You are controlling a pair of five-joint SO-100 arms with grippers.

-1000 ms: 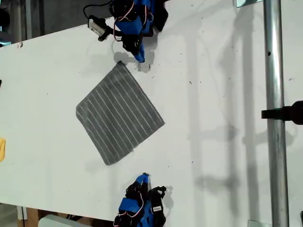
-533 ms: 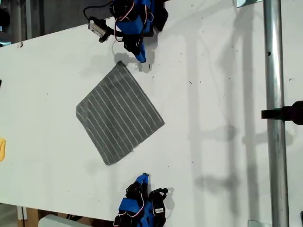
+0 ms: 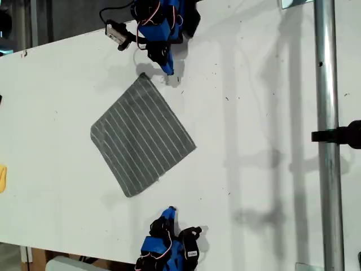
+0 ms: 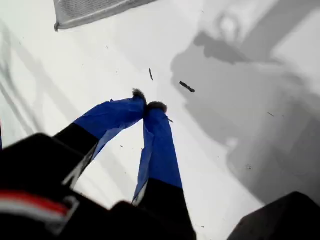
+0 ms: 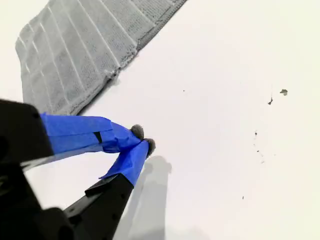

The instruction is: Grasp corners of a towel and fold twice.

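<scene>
The jaws of my first gripper (image 4: 150,106) are seen closed tip to tip, with nothing between them, over the bare white surface (image 4: 210,165). Beyond them, well apart, one corner (image 4: 56,25) of the towel (image 4: 90,10) is seen. My second gripper (image 5: 143,139) is likewise closed and empty, with the towel's hemmed edge near its tips. The towel is spread flat, turned like a diamond, between two blue arms in the exterior view.
</scene>
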